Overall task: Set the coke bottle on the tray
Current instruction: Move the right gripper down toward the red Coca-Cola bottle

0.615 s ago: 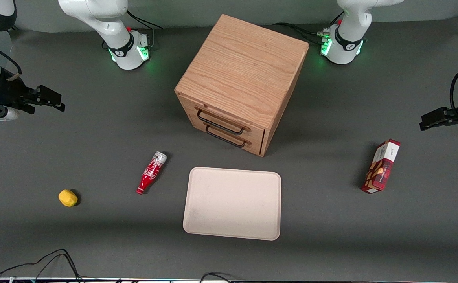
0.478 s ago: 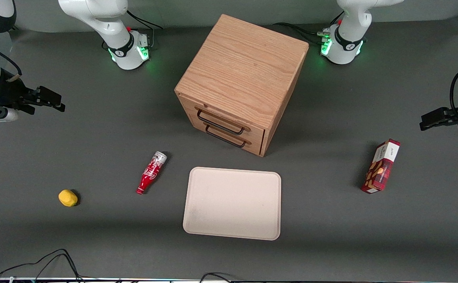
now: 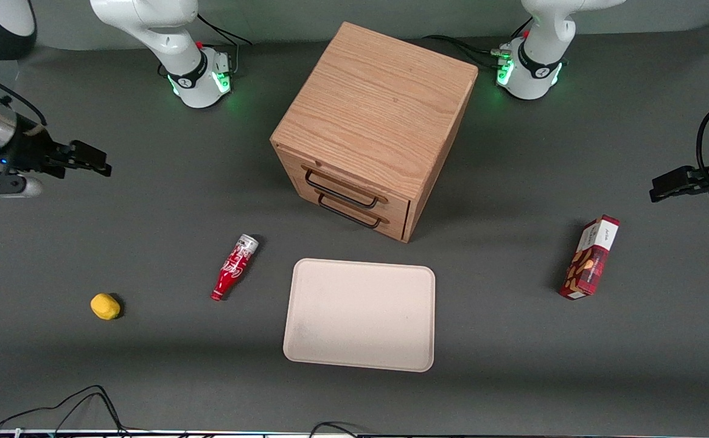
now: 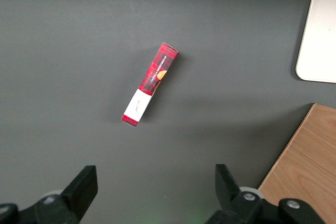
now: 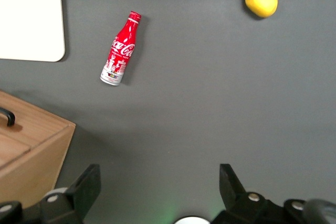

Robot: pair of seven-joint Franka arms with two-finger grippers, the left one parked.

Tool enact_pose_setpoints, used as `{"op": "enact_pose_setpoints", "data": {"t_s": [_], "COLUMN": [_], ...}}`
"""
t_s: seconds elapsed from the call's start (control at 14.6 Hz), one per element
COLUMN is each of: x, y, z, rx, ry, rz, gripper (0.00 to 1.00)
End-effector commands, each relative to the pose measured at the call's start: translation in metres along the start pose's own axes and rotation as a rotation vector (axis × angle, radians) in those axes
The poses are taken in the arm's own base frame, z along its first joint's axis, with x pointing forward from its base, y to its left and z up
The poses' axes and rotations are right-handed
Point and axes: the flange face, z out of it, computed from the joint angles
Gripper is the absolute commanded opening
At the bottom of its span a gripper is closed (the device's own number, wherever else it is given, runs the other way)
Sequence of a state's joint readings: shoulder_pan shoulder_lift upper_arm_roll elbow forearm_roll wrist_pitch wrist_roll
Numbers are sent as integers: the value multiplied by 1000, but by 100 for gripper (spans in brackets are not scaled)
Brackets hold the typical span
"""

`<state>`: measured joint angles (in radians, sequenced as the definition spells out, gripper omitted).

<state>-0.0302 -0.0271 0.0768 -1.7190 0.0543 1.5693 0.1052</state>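
Coke bottle (image 3: 234, 267) lying on its side on the dark grey desk (image 3: 147, 207), well apart from the fingers (image 5: 85, 186), untouched. Fingers of the gripper (image 3: 89, 159) spread wide, holding nothing, raised over the working arm's end of the desk and pointing almost straight down; in the right wrist view both dark fingers seen apart with bare desk between them. Outward from there: bottle nearer the front camera than the gripper, silvery base toward the wooden drawer cabinet (image 3: 373, 128), cap end toward the front camera, white script showing along the red body. Just beside the bottle, apart from it, the cream tray (image 3: 360, 314), flat on the desk with nothing on it, in front of the cabinet's two black-handled drawers. Small yellow lemon-like fruit (image 3: 105, 306) near the bottle, farther toward the working arm's end. Red snack box (image 3: 590, 257) toward the parked arm's end, well apart from everything else. Matte, uniform desk surface, cables trailing along the edge nearest the front camera, grey wall past the arm bases.
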Motion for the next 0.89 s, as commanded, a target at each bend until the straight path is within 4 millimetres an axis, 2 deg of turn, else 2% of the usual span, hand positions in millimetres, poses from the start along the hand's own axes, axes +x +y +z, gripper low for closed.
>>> {"op": "enact_pose_setpoints", "data": {"t_s": [0.0,0.14,0.2,0.27,0.34,0.48,0.68,0.82], "x": [33,58,72,82,91,107,123,128], "y": [-37,-50,-71,-82,-102,-125,-137,-137], "z": [38,75,105,125,151,205,274,308], "rx": [4,12,15,15,2,-26,-54,-70], "ry": [-57,-54,-57,-50,-45,-33,-7,12], "rz": [58,133,174,233,277,330,405,446], "gripper": [100,100,100,100,100,100,100,100]}}
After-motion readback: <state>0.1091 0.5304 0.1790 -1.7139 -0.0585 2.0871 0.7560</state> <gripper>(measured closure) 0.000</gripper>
